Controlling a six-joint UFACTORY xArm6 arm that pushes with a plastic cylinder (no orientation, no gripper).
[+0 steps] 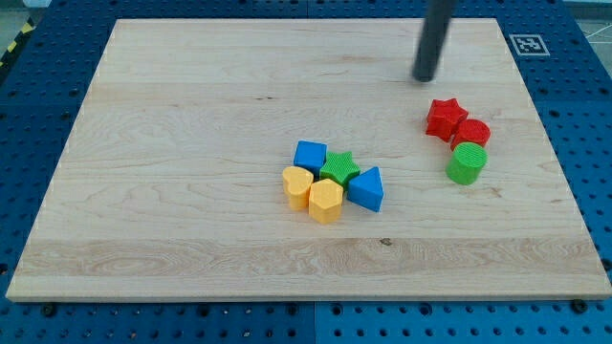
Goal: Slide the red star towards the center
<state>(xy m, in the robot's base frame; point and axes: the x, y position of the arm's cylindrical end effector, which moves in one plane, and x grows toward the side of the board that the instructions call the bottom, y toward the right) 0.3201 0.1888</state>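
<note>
The red star lies at the view's right side of the wooden board. It touches a red round block at its lower right. My tip is on the board just above the red star and slightly to its left, a short gap apart from it. The rod rises from there out of the view's top.
A green cylinder sits just below the red round block. Near the middle is a cluster: a blue cube, a green star, a blue triangle, a yellow heart and a yellow hexagon.
</note>
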